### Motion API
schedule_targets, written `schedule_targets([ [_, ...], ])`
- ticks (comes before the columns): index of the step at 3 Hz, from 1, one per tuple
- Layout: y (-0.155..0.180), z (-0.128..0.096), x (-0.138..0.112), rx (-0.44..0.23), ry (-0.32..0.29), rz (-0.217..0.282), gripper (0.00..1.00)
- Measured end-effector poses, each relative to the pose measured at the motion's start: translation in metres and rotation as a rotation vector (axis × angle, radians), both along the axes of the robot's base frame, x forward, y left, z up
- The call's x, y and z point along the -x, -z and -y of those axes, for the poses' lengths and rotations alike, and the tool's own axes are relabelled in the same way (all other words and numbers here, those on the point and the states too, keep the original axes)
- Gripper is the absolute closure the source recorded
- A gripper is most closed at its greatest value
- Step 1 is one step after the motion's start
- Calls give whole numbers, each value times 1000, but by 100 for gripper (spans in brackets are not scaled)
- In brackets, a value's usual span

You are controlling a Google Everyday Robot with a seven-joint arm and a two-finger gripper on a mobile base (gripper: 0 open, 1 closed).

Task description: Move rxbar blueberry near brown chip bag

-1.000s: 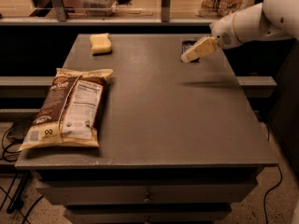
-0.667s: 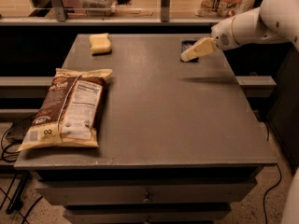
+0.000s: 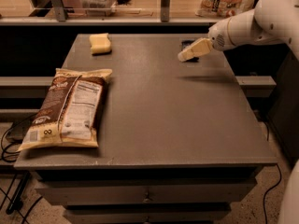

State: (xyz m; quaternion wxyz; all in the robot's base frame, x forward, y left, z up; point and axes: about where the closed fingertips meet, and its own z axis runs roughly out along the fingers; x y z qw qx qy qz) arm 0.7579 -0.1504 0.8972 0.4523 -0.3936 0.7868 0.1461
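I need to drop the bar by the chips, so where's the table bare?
Bare right of the brown chip bag, through to the table edge. Busier at the back: sponge, and the claw by the rxbar blueberry.

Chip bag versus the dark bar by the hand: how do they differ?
Size: the brown chip bag is large, the rxbar blueberry far smaller. Colour: the bag is brown and cream with a white label, the bar dark. Place: the bag lies at the near edge of the table; the bar far back, partly hidden behind the hand. Both lie flat.

Grey table (image 3: 177,120) with drawers (image 3: 145,191), speckled floor (image 3: 256,213), cables (image 3: 6,146), dim light
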Motion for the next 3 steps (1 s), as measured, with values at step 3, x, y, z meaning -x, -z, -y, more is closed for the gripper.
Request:
schedule_targets([
  [3, 45, -24, -38, -69, 42, -40, 0],
])
